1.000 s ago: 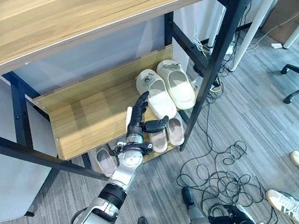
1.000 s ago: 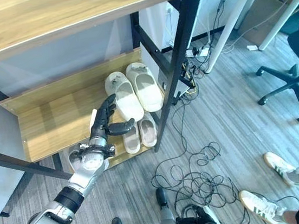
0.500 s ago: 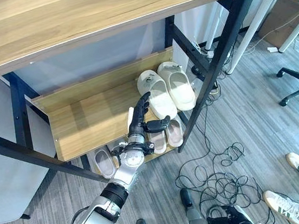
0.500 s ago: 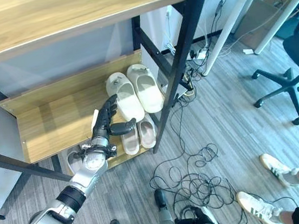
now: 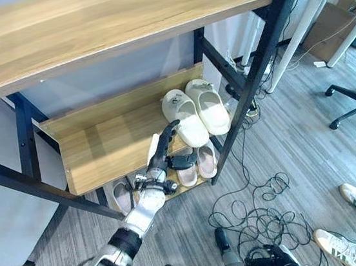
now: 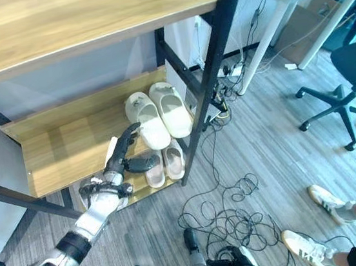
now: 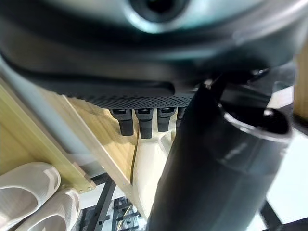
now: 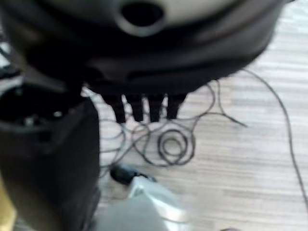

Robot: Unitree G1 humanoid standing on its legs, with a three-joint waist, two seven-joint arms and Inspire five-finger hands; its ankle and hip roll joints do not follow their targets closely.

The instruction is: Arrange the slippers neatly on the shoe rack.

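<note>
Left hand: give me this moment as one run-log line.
left hand: open, at middle shelf edge | cream slippers: paired on shelf | right hand: low by cables

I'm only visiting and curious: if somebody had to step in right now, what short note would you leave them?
Left hand: open, fingers straight, at the front edge of the rack's middle shelf, holding nothing.
Right hand: low by the floor, idle, fingers relaxed.
Slippers: a cream pair lies side by side at the right end of the middle shelf. A smaller pair and a single slipper sit on the bottom shelf.
Done: the cream pair looks tidy.
Left: probably straightening the bottom shelf slippers.
</note>
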